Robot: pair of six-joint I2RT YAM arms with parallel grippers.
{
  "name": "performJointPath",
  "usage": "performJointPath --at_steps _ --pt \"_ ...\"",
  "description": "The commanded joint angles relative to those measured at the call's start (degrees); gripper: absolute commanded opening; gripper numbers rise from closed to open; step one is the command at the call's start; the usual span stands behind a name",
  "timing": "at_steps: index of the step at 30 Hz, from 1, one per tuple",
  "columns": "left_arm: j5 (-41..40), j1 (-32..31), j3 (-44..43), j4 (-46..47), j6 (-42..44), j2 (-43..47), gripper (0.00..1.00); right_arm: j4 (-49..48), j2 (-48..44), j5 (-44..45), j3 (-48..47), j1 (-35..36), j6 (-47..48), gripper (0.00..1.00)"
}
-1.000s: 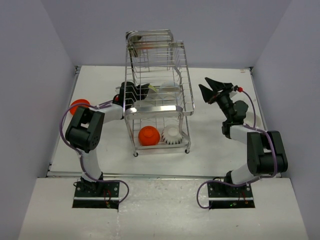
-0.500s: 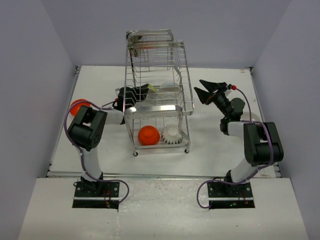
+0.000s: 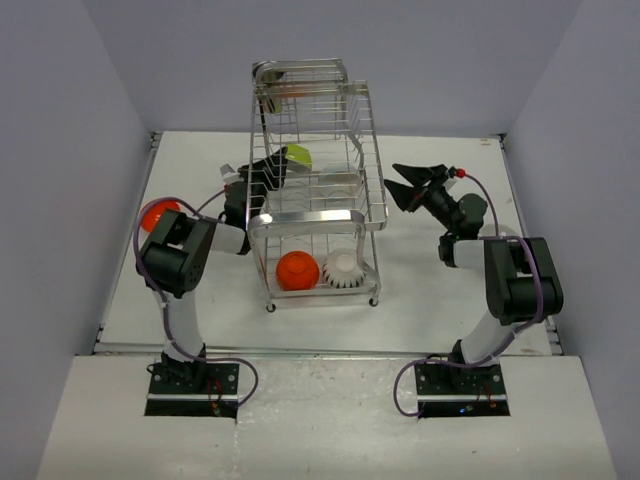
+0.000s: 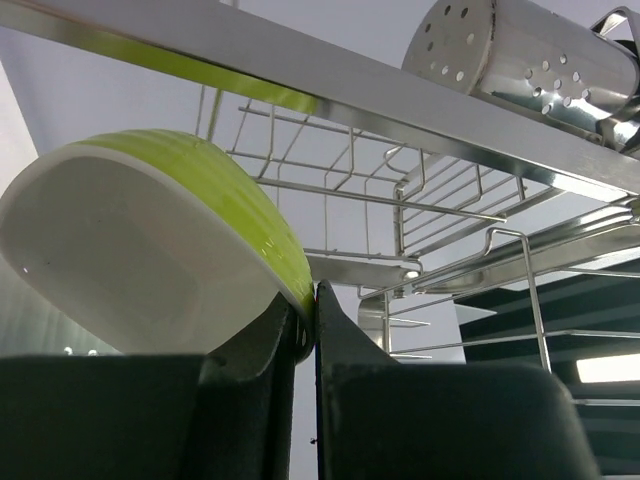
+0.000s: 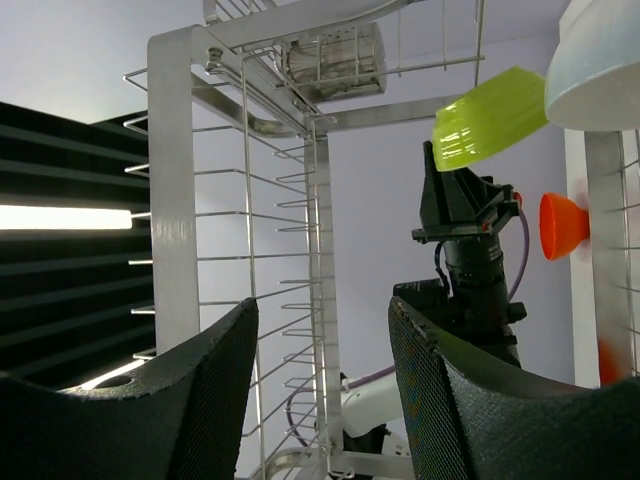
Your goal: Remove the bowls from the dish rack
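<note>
The dish rack [image 3: 312,215] stands mid-table, a tall chrome wire frame. My left gripper [image 3: 278,168] is at the left side of its upper tier, shut on the rim of a bowl [image 3: 295,155] that is lime green outside and white inside. The left wrist view shows that bowl [image 4: 150,250] tilted above the gripper [image 4: 315,292]. The lower tier holds an orange bowl [image 3: 297,270] and a ribbed white bowl [image 3: 343,270]. Another orange bowl [image 3: 157,213] sits on the table at the left. My right gripper [image 3: 400,184] hangs open and empty just right of the rack [image 5: 170,150].
A perforated metal cutlery holder [image 4: 520,50] hangs on the rack's top tier. The underside of a white bowl [image 5: 600,60] shows at the top right of the right wrist view. Grey walls close in the white table [image 3: 440,290] on three sides.
My left gripper has lifted the green bowl up at the rack's left side. The right gripper has moved a little left toward the rack, still open.
</note>
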State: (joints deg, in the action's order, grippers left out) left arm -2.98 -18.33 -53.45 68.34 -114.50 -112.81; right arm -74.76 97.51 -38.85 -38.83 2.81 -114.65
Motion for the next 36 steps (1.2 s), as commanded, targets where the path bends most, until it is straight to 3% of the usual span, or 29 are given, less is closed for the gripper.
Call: performJointPath --at_steps 1,4,7,8,12,13,15,18,20,21,22,25,32,36 --pt "-1.15 0.22 2.56 6.99 -7.14 2.33 0.0 -6.1 -1.0 -1.58 0.59 -0.26 -2.6 0.56" --pt "-0.1 0.57 4.58 6.46 -6.88 5.23 0.0 -0.75 -4.07 -0.44 1.56 -0.17 -0.5 0.56" --pt "2.1 1.97 6.6 3.39 -4.87 9.53 0.0 11.27 -8.55 3.41 2.18 0.18 4.15 0.56" --pt "4.63 2.94 6.95 0.16 -3.03 12.15 0.0 19.4 -11.96 4.3 1.31 0.35 5.56 0.57" --pt "9.74 5.84 7.66 -7.94 2.69 18.5 0.0 37.9 -15.51 5.54 -6.59 1.32 14.96 0.56" --pt "12.36 7.06 6.27 -13.7 4.61 20.68 0.0 43.76 -15.6 5.98 -8.09 1.67 17.24 0.56" --pt "14.05 8.21 4.42 -19.27 10.85 22.8 0.0 47.06 -14.99 6.24 -11.35 2.55 17.97 0.56" --pt "17.13 10.59 -1.29 -35.34 21.13 26.58 0.0 49.79 -13.41 7.03 -12.94 3.78 17.1 0.55" --pt "16.61 12.0 -8.46 -54.02 31.63 28.87 0.0 51.64 -12.79 8.6 -13.81 5.27 16.48 0.55" --pt "15.48 12.17 -11.03 -59.84 35.18 29.4 0.0 51.39 -11.66 9.05 -14.08 5.89 15.43 0.54" --pt "12.16 12.26 -13.58 -71.47 42.18 30.1 0.0 51.82 -11.04 9.49 -14.69 7.2 14.64 0.54" --pt "4.25 12.35 -22.12 -88.38 53.28 30.11 0.0 50.77 -9.63 13.44 -14.17 9.75 10.69 0.52" --pt "-14.05 12.53 -26.88 -105.06 67.91 33.44 0.0 46.55 -6.99 25.48 -12.06 14.15 2.86 0.47" --pt "-22.14 12.61 -27.32 -111.74 71.25 33.54 0.0 52.51 -5.58 31.19 -15.39 15.47 5.48 0.46"
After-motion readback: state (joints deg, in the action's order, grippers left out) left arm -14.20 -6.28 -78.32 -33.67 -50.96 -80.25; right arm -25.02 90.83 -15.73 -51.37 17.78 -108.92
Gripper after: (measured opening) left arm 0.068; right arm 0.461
